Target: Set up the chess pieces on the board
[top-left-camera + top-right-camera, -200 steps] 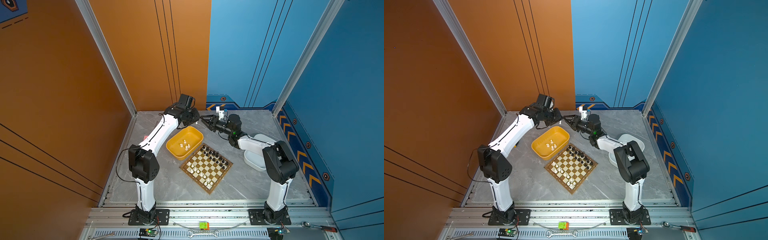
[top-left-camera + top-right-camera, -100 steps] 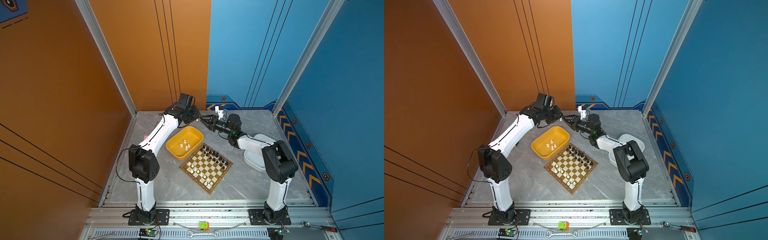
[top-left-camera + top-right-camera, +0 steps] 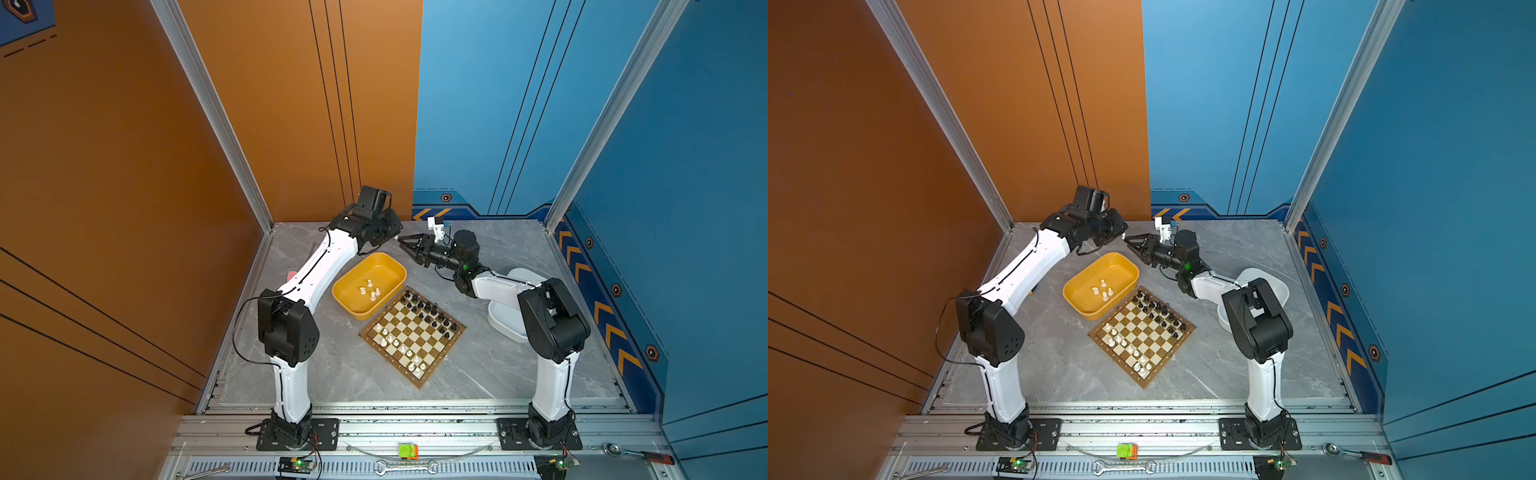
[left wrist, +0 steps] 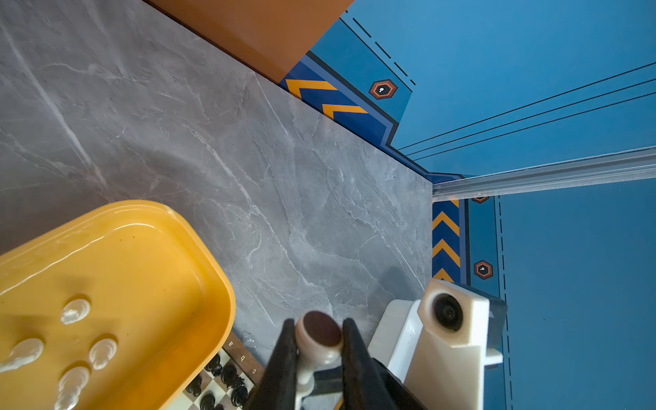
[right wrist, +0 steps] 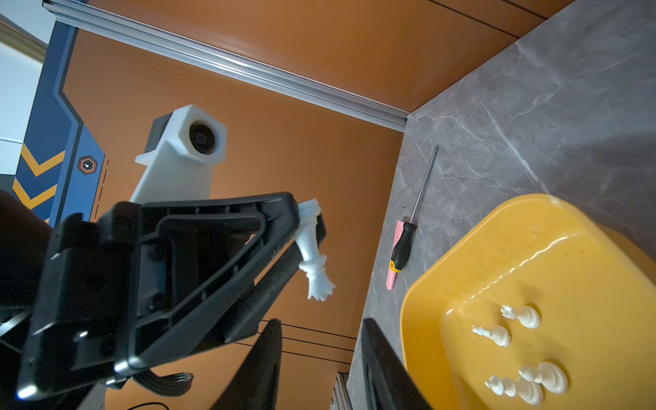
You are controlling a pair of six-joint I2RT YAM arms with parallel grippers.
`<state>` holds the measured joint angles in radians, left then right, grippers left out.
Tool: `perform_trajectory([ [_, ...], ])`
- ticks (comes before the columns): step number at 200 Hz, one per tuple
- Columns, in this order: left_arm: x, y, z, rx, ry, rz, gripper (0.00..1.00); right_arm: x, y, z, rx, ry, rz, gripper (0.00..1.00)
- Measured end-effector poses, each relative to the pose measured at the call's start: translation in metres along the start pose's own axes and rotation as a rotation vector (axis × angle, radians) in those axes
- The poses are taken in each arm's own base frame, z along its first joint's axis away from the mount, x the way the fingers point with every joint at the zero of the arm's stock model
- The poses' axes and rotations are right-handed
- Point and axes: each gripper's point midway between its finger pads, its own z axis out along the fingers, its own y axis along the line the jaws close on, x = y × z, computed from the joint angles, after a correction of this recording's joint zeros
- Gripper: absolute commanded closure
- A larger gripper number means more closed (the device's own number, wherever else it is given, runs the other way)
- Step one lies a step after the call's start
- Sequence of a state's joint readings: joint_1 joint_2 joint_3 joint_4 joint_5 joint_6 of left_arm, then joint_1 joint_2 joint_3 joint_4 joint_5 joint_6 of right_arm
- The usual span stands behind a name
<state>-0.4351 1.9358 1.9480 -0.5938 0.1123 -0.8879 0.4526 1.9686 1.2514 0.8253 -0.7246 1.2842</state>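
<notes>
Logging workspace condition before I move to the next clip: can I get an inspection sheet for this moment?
Surface: grey marble tabletop, no spills seen.
Job's things: board has black pieces along one edge and placed white pieces opposite, with gaps; four spare white pieces lie in the yellow tray; white tray is partly hidden by the right arm.
Clutter: screwdriver on the table; wrench and ratchet on the front rail.
Grippers: left gripper is shut on a held white piece, above the table; right gripper is open, empty, facing it.
Cables: black cable loops beside the left arm.
Surroundings: orange wall, blue wall.
</notes>
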Motion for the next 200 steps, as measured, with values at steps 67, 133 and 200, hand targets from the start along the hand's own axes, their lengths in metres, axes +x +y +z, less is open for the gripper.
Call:
perform_trajectory([
  [67,0.008,-0.006,0.001,0.009,0.012,0.007,0.93,-0.002,0.008,0.003,-0.027,0.000,-0.017,0.63],
  [133,0.008,-0.007,-0.006,0.013,0.008,0.004,0.93,0.001,0.004,0.006,-0.026,0.005,-0.015,0.64],
  [200,0.010,-0.006,-0.014,0.016,0.007,-0.005,0.93,0.000,0.005,0.006,-0.027,0.005,-0.017,0.63],
])
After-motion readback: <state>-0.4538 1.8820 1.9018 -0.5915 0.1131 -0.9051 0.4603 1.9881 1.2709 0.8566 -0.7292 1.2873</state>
